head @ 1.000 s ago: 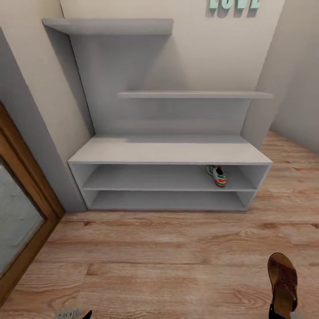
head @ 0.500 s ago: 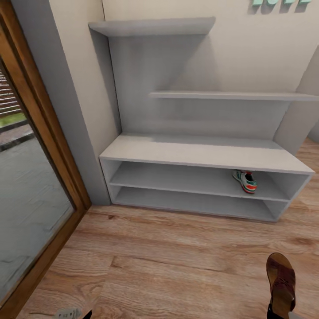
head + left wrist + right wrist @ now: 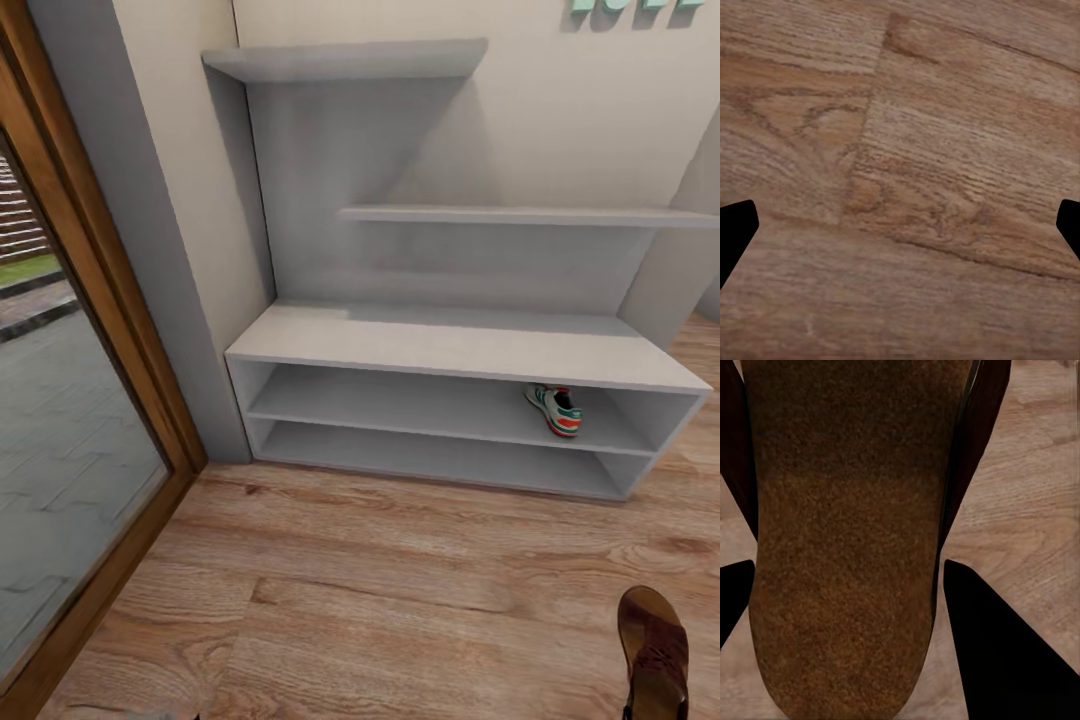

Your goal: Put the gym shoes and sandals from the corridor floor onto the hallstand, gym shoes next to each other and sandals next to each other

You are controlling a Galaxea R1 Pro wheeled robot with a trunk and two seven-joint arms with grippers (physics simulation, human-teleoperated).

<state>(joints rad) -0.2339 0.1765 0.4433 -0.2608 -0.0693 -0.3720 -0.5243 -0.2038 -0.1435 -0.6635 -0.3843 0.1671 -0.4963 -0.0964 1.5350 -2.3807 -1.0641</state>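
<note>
The white hallstand [image 3: 450,345] stands against the wall ahead. One gym shoe [image 3: 553,410] sits on its upper open shelf level, toward the right end. A dark brown sandal [image 3: 655,655] hangs over the corridor floor [image 3: 400,600] at the head view's lower right corner. In the right wrist view its tan footbed [image 3: 847,510] lies between the dark fingers [image 3: 997,645], and my right gripper [image 3: 847,562] is shut on it. My left gripper [image 3: 900,229] is open, its fingertips [image 3: 735,232] wide apart over bare floor planks [image 3: 907,135].
A glass door in a wooden frame [image 3: 130,360] runs along the left side, beside a grey wall post [image 3: 190,300]. Two floating shelves [image 3: 520,215] sit on the hallstand's back panel. Teal wall letters [image 3: 630,5] hang at the upper right.
The camera swung left, so the hallstand sits further right in the picture and the door fills the left. The held sandal has sunk lower in the head view.
</note>
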